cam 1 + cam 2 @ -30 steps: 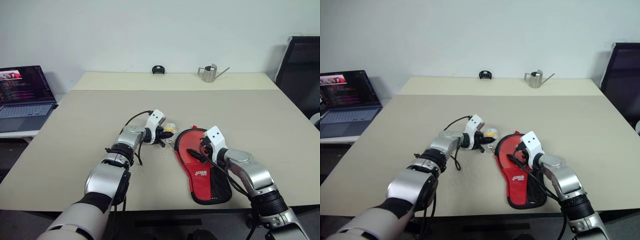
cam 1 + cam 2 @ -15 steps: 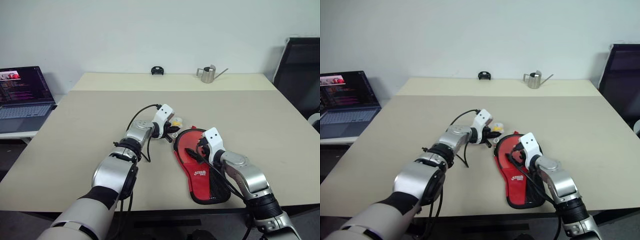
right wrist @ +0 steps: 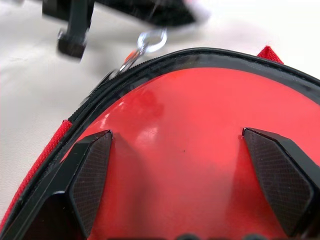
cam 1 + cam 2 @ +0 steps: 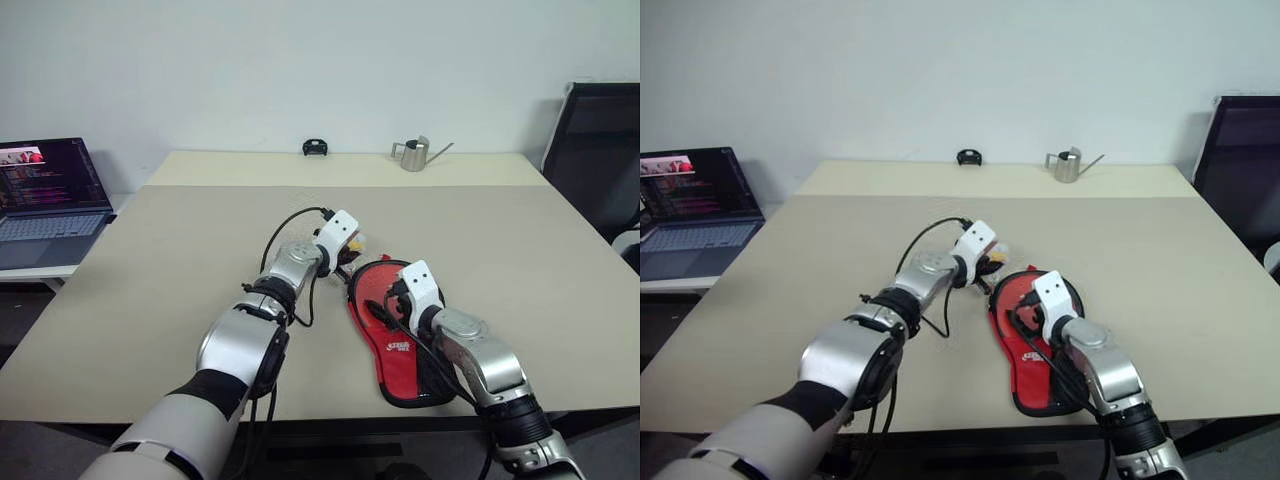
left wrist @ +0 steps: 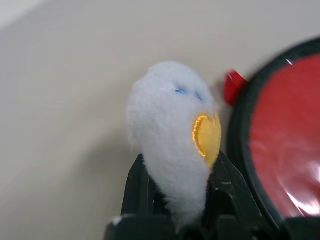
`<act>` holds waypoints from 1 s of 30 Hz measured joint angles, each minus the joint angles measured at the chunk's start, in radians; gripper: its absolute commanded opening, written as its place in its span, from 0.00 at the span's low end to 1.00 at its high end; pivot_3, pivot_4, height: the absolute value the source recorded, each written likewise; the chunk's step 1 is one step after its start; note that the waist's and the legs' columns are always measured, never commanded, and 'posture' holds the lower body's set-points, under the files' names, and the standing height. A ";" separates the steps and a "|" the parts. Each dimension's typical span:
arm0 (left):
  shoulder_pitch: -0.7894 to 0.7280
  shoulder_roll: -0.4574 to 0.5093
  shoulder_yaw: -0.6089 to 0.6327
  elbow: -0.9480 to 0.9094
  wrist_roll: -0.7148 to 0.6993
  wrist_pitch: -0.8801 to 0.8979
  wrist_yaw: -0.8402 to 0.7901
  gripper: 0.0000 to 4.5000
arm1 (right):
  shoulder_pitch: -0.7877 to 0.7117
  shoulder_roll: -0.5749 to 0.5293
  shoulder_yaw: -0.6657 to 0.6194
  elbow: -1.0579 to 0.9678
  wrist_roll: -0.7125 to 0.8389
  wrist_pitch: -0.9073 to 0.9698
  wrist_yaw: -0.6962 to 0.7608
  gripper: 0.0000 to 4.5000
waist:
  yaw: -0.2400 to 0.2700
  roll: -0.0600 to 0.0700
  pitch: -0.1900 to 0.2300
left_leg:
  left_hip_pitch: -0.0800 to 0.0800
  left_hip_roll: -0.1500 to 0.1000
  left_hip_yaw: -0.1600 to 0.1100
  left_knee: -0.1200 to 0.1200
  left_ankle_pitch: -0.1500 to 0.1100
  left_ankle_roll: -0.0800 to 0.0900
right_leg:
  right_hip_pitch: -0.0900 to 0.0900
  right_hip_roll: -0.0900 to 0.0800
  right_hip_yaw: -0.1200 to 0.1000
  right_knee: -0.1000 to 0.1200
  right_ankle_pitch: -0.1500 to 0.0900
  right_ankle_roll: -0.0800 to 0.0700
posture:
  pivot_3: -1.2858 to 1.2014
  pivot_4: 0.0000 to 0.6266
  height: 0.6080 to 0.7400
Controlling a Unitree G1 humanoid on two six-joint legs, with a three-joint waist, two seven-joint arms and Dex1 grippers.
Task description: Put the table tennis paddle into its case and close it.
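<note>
Dragging rightward, the left hand (image 5: pixel 177 200) has pulled the fluffy charm (image 5: pixel 172 137), clamped tight, beside the case (image 4: pixel 395 335); the right hand (image 3: pixel 187 172) rests spread wide on its red face.

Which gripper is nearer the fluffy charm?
Left. The left gripper is shut on the charm; the right gripper is open over the case beside it.

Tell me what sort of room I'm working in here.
Probably an office or lab: a plain beige table, an open laptop on a side desk and a black office chair against a bare white wall.
</note>
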 measured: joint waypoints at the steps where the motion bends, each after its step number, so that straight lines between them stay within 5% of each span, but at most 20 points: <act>1: -0.009 -0.002 -0.001 0.002 0.009 -0.005 0.014 0.06 | 0.002 0.002 0.000 0.000 -0.001 -0.001 -0.001 1.00 | 0.000 0.000 0.000 | 0.001 0.000 0.000 0.000 0.000 0.000 | 0.001 0.000 0.000 0.000 0.000 0.000 | 0.52 0.24 1.00; 30: -0.030 -0.144 -0.019 0.035 0.148 -0.004 0.305 0.06 | 0.221 0.117 0.011 -0.252 -0.032 0.054 -0.172 1.00 | 0.003 -0.005 -0.006 | 0.008 0.000 -0.003 -0.015 0.000 -0.001 | 0.011 -0.002 -0.003 -0.020 -0.001 0.003 | 0.52 0.24 1.00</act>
